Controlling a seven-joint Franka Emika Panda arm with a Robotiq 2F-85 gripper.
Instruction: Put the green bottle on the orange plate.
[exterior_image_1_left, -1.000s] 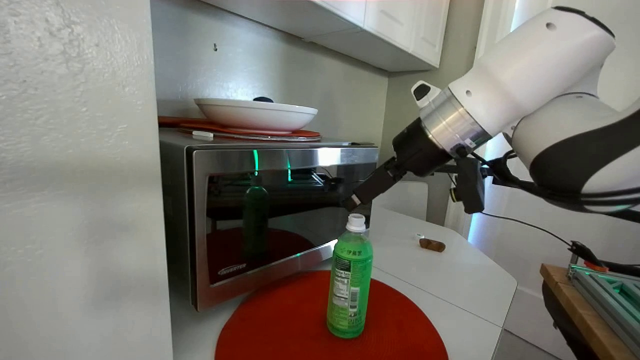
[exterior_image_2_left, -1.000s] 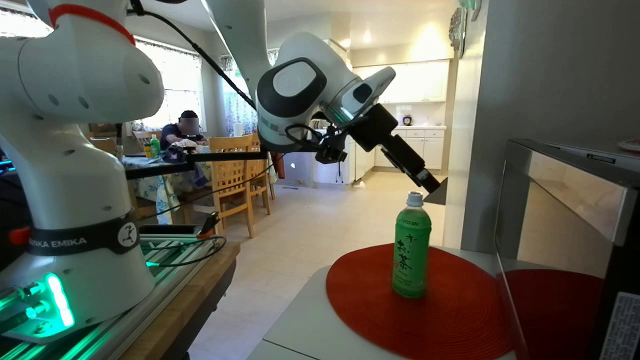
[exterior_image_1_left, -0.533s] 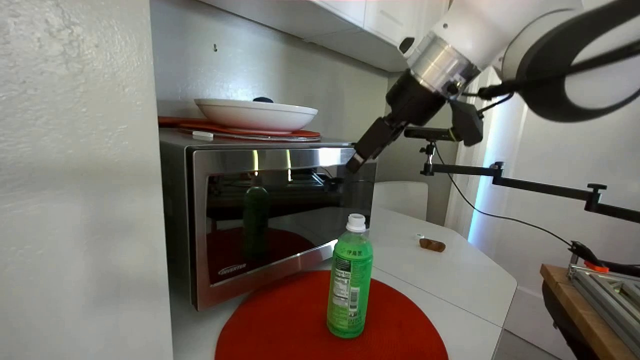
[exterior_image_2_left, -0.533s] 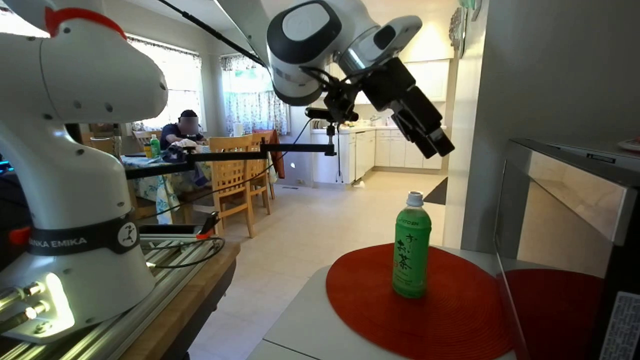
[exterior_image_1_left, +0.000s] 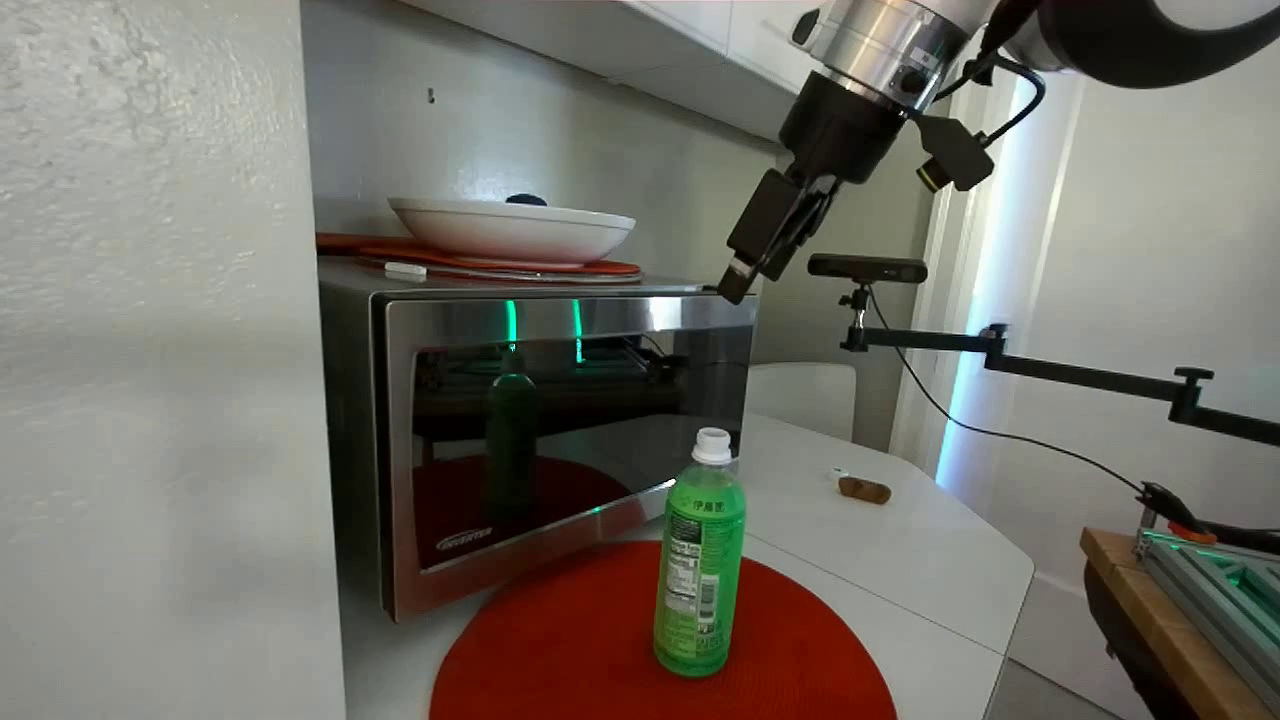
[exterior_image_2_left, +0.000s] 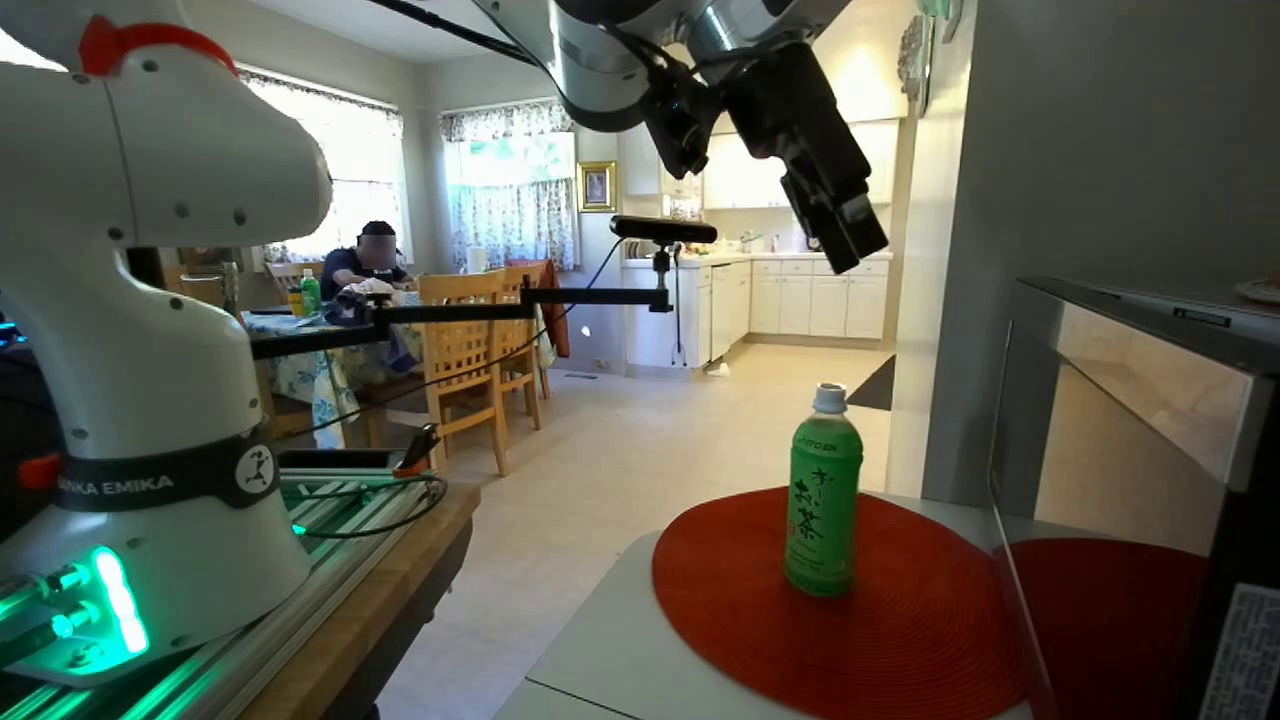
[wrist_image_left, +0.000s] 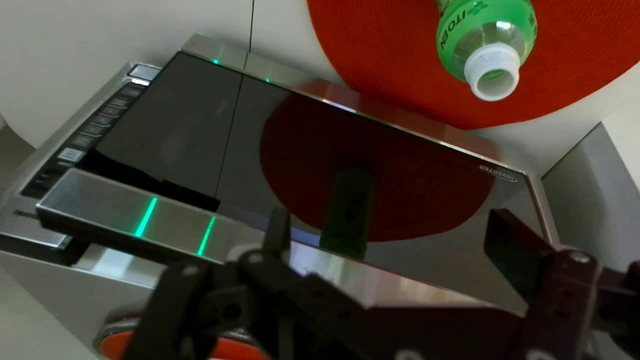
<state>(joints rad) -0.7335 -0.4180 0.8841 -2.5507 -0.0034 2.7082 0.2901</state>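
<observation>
The green bottle (exterior_image_1_left: 700, 560) stands upright on the orange plate (exterior_image_1_left: 540, 650). In an exterior view the bottle (exterior_image_2_left: 824, 500) is well inside the rim of the plate (exterior_image_2_left: 720, 590). Its white mouth is open, with no green cap on it. In the wrist view the bottle (wrist_image_left: 487, 45) and the plate (wrist_image_left: 380, 55) are at the top right. My gripper (wrist_image_left: 389, 225) is open, with nothing between its fingers. In both exterior views the gripper (exterior_image_1_left: 752, 280) (exterior_image_2_left: 848, 245) hangs in the air well above the bottle, apart from it, pointing down at a slant.
A microwave (exterior_image_1_left: 402, 450) stands right beside the plate, its dark door mirroring bottle and plate. On it sits a white bowl (exterior_image_1_left: 510, 240) on a thinner reddish plate. Wall cabinets (exterior_image_1_left: 690, 70) hang above. A small brown object (exterior_image_1_left: 865, 490) and a camera arm (exterior_image_1_left: 1080, 372) are farther off.
My gripper has risen from just above the bottle's mouth to high above it and now points more steeply down. The bottle and the plate have not moved.
</observation>
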